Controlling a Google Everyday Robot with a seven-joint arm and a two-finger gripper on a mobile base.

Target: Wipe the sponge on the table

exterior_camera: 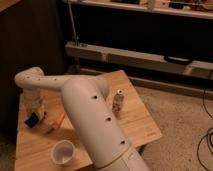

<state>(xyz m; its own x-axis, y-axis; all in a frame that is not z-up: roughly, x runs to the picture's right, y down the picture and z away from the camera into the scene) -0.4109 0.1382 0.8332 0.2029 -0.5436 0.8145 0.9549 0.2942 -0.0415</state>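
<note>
The bright-blue sponge (32, 121) is low over the left part of the bamboo table (141, 126), close to its left edge. My gripper (36, 115) points down onto the sponge and is shut on it. The white arm sweeps in from the lower right and hides the middle of the tabletop. Whether the sponge touches the wood cannot be made out.
An orange carrot (59, 119) lies just right of the sponge. A white cup (62, 151) stands near the front edge and a slim can (118, 102) stands right of the arm. A low dark shelf (135, 54) runs behind the table, and cables (205, 145) lie on the floor at right.
</note>
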